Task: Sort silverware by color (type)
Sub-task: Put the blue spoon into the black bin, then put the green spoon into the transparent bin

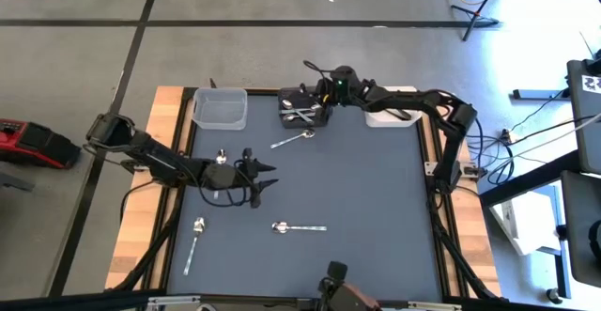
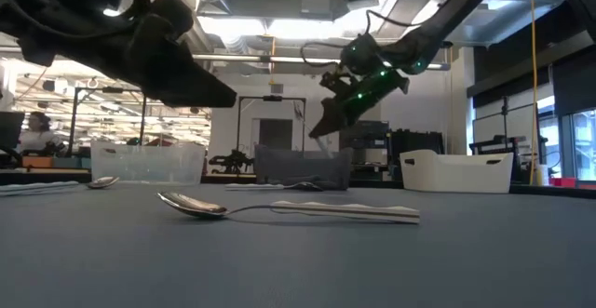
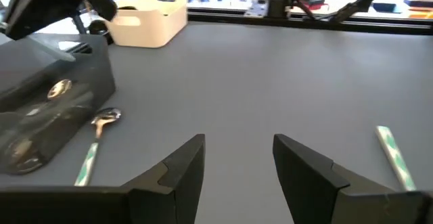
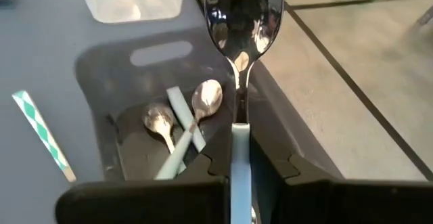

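Right gripper (image 1: 307,101) above black bin (image 1: 302,107) at far edge of tabletop (image 1: 376,208), fingers clamped on handle of spoon (image 4: 242,21), bowl pointing away from wrist. Three spoons (image 4: 181,122) crossed inside black bin. Clear bin (image 1: 221,108) toward far left corner, white bin (image 1: 392,116) to black bin's right. Left gripper (image 1: 265,178) near left edge, above mat, fingers (image 3: 183,166) partly open, holding nothing. Loose spoons on mat: one (image 1: 292,140) just in front of black bin, one (image 1: 299,227) near centre front, one (image 1: 193,241) toward front left corner.

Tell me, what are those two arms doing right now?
Right gripper shut on blue-handled silver spoon, above dark bin holding three spoons. Left gripper open, hovering mid-table. Four spoons loose on mat. Nothing in the way.
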